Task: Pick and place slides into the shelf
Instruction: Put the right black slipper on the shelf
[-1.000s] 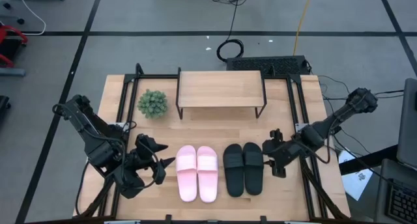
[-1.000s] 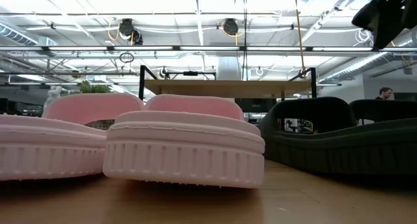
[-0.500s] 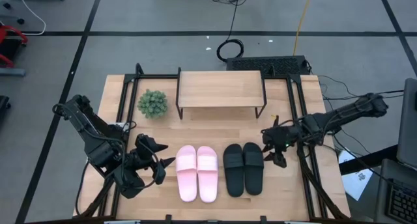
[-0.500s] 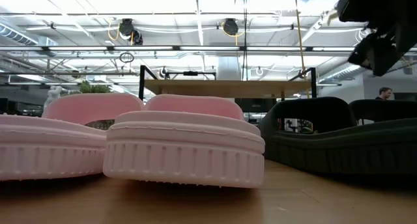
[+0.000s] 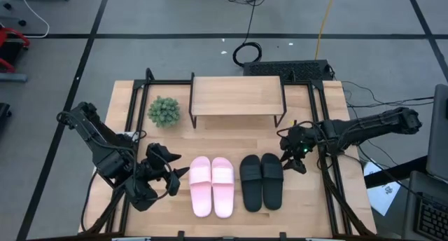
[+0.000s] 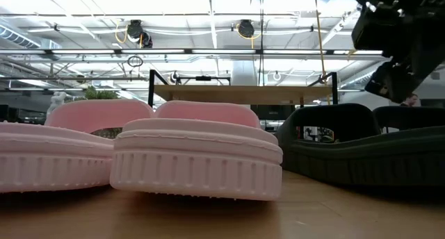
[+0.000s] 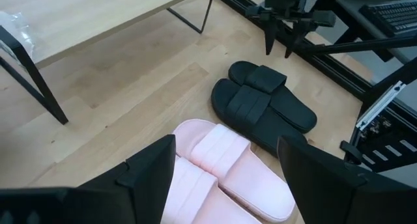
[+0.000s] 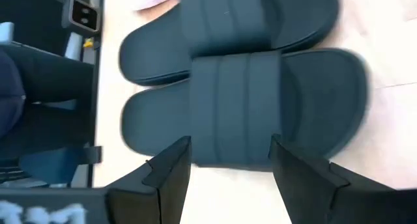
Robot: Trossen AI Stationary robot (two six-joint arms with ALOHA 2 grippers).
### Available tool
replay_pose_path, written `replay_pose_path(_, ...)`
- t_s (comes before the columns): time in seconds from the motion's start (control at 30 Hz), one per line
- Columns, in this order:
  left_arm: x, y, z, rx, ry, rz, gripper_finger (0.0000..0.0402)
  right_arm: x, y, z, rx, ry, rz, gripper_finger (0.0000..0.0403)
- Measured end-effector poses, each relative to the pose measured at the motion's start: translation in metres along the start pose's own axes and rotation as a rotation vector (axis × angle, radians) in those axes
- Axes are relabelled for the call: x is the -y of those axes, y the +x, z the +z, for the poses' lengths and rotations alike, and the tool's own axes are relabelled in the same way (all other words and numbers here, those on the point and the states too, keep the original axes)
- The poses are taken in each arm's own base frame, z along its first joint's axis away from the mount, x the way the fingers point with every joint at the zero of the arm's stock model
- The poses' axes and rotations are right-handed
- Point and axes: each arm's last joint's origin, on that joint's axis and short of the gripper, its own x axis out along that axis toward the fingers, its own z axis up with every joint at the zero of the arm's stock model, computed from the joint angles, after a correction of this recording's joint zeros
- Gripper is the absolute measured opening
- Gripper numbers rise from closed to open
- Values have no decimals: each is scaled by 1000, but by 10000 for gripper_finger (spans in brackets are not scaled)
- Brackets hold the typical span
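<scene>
Two light pink slides (image 5: 211, 186) and two black slides (image 5: 262, 181) lie side by side, soles down, on the wooden table's near half. The shelf (image 5: 238, 96) stands on its thin black legs at the far middle. My left gripper (image 5: 176, 175) hovers open to the left of the pink pair, which shows between its fingers in the left wrist view (image 7: 227, 144). My right gripper (image 5: 290, 154) hangs open just beyond the far right end of the black pair. It looks down on the nearer black slide (image 8: 241, 107) and shows high in the low view (image 6: 398, 72).
A small potted plant (image 5: 164, 111) stands left of the shelf. Black frame rails (image 5: 320, 122) run along both sides of the table. Bare wood (image 5: 231, 139) lies between the shelf and the slides. A keyboard (image 5: 287, 68) sits beyond the right edge.
My right gripper has swung toward the table's far edge and a little leftward, coming down and turning as it went. It now hangs over the black slides' far right end. It has stayed open. The slides have not moved.
</scene>
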Motion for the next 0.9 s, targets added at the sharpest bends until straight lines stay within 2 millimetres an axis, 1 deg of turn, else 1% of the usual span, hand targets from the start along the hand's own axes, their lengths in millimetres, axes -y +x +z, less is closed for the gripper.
replay_pose_path(0.07,0,1,1,-6,-4,2,271,4,0,2,6,-3,-9,196)
replay_pose_path(0.27,-1,4,3,-29,-15,8,271,13,4,7,-20,4,45,196)
replay_pose_path(0.37,-1,4,3,-29,-11,8,271,15,7,11,-12,1,65,196)
replay_pose_path(0.9,-4,4,2,-46,19,28,271,24,31,14,-107,10,87,196)
